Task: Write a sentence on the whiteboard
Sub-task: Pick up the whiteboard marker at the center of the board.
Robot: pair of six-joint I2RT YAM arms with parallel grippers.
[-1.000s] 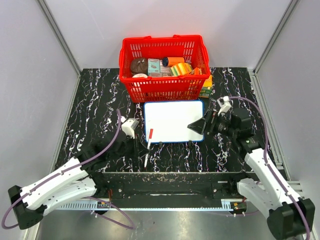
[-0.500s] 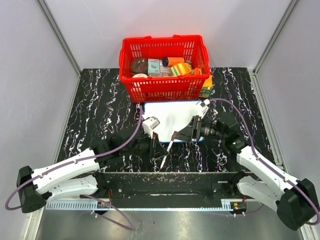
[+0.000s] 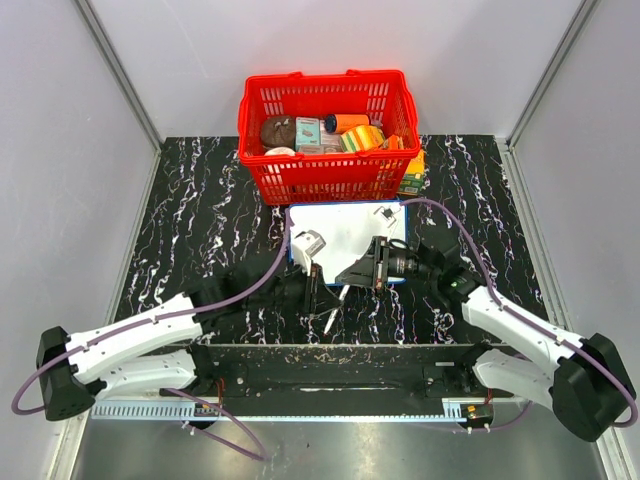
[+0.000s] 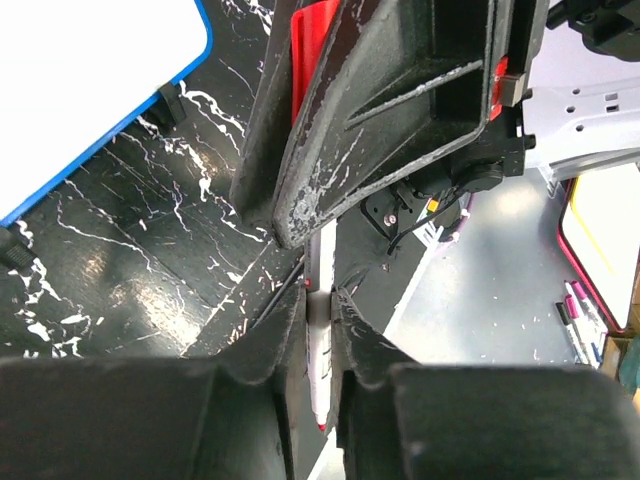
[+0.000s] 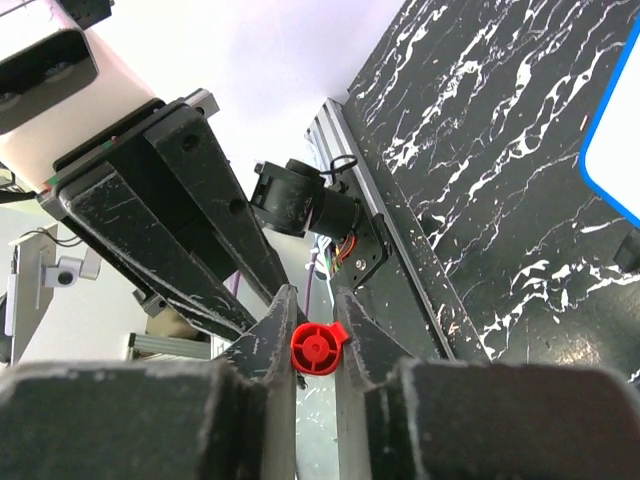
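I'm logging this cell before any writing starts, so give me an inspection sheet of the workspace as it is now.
Surface: black marbled table.
Job's things: whiteboard lies flat, no writing seen; marker held between the two arms.
Clutter: red basket of mixed items behind the board; small box on the table at its right end.
Grippers: left gripper shut on the marker; right gripper shut on the red cap.
Cables: purple cables loop from both wrists.
Surroundings: pale walls; another board, markers and boxes seen beyond the cell.
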